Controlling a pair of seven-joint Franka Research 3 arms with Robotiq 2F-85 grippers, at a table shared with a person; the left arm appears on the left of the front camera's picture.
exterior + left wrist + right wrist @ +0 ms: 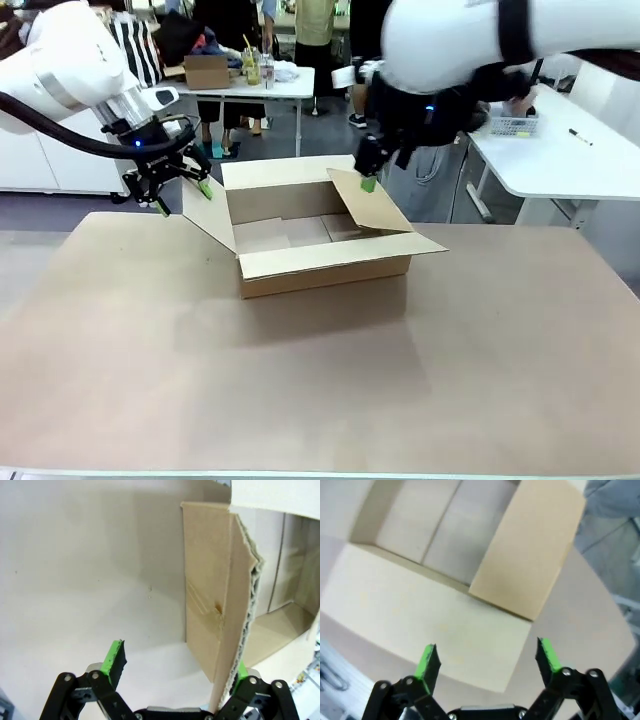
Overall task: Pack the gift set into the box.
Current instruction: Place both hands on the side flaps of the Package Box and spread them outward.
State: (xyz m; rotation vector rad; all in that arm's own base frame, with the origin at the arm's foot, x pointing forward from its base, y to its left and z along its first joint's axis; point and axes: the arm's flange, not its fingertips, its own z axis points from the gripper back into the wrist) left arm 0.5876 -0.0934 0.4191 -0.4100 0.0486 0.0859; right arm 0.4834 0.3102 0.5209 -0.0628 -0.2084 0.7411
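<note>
The brown cardboard box (pixel 325 268) stands open at the middle of the table's far edge, its four flaps spread and its floor bare cardboard. The gift set is out of view. My left gripper (pixel 184 198) is open at the box's left flap (pixel 208 215). In the left wrist view that flap's edge (pixel 240 625) stands between the fingers of the left gripper (pixel 177 665), close to the right pad (pixel 241 670). My right gripper (pixel 368 182) hovers open over the upper edge of the right flap (pixel 368 205). In the right wrist view the right gripper (pixel 487 660) looks down into the box (pixel 430 525) with nothing between its fingers.
A person (pixel 425 185) stands at the far side behind the right arm. A white side table (pixel 560 160) at the right holds a small basket (pixel 510 125) and a pen (pixel 580 137). The tan tabletop (pixel 300 380) in front of the box is bare.
</note>
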